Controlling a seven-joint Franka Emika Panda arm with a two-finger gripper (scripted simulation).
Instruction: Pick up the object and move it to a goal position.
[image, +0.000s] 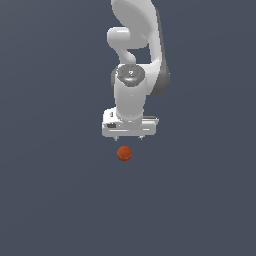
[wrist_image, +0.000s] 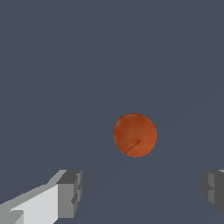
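A small red-orange ball (image: 124, 153) with a mottled surface lies on the dark grey surface, just below my gripper in the exterior view. It also shows in the wrist view (wrist_image: 134, 134), ahead of the fingers and not between them. My white gripper (image: 129, 137) hangs above the ball and is open and empty. In the wrist view the gripper (wrist_image: 142, 194) has its two grey fingertips (wrist_image: 70, 192) far apart at the frame's edges. The ball is much narrower than the gap.
The white arm (image: 137, 50) rises behind the gripper in the exterior view. The dark grey surface (image: 50, 200) stretches all around the ball, with no other object in view.
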